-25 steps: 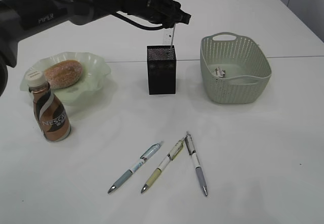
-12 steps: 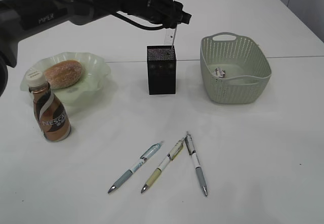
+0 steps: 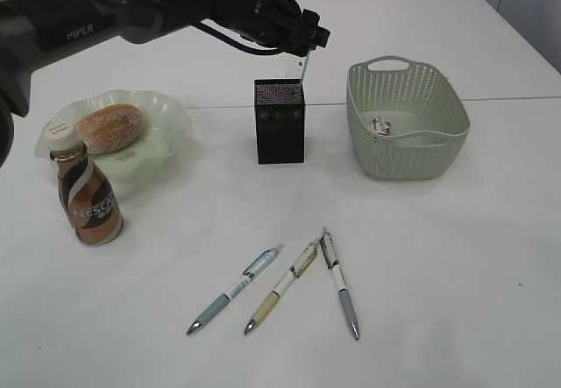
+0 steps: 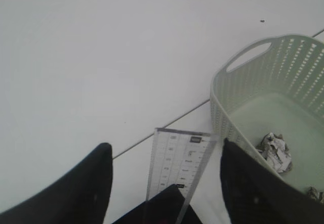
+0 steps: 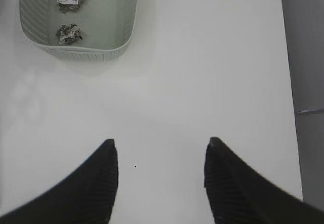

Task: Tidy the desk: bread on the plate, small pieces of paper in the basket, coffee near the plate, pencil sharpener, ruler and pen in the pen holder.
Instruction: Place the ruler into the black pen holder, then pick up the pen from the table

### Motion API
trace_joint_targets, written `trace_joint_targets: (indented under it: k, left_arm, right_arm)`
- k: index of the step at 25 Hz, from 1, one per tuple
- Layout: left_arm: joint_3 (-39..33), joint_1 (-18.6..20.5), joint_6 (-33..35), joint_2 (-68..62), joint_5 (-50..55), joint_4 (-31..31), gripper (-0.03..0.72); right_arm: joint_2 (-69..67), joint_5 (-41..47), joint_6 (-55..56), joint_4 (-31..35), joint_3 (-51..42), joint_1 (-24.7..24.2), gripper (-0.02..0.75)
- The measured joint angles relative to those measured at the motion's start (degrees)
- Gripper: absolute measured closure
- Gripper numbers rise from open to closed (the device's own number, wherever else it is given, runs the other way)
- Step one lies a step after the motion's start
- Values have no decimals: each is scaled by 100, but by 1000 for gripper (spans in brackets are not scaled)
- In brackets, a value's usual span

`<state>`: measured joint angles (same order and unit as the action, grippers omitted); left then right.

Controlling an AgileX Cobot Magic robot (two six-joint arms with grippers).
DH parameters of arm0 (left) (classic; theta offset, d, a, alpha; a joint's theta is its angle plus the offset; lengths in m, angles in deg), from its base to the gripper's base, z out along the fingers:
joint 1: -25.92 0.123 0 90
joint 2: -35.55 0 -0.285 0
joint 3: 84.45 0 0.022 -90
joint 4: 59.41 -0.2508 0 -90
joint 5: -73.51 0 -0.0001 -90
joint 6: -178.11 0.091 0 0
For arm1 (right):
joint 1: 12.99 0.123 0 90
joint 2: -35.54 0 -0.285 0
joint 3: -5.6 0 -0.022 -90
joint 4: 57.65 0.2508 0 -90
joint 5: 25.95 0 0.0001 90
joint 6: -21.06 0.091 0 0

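Left wrist view shows what the exterior view can't: left gripper (image 4: 164, 183) fingers spread wide, the clear ruler (image 4: 177, 166) standing between them without either finger pressing it — released, its lower end inside the dark pen holder (image 4: 162, 211). Printed marks on the ruler are too small to read. Same view catches crumpled paper pieces (image 4: 275, 151) in the basket (image 4: 223, 107).

Exterior view: left gripper (image 3: 301, 45) sits above the black mesh pen holder (image 3: 280, 121), ruler (image 3: 303, 69) poking up at its back right corner. Arm (image 3: 79, 20) carries white lettering "PIPER". Right arm is out of this view.

Right wrist view: right gripper (image 5: 161, 176) open, nothing between the fingers, hovering over bare table (image 5: 202, 72); basket (image 5: 78, 16) at top left with two paper scraps (image 5: 69, 32) inside.

Other items, exterior only: bread (image 3: 110, 128) on the pale green plate (image 3: 166, 121); coffee bottle (image 3: 85, 194) just in front of the plate, label reading "NESCAFE"; three pens (image 3: 289, 284) lying on the table near the front, well apart from the pen holder. Pencil sharpener can't be made out.

Surface — plain white table (image 3: 438, 257), a seam line running across behind the holder. Right wrist view shows a grey floor strip (image 5: 309, 57) past the table edge.
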<state>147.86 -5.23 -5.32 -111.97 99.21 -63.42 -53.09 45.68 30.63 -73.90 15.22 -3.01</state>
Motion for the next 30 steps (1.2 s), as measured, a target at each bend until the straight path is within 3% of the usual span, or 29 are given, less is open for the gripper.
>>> trace_joint_targets:
  k: [17,30]
  left_arm:
    - [0,0,-53,549,352,247,190]
    - [0,0,-53,1407,2625,270,192]
  right_arm:
    - [0,4,0,0,0,0,334]
    - [0,4,0,49,0,0,333]
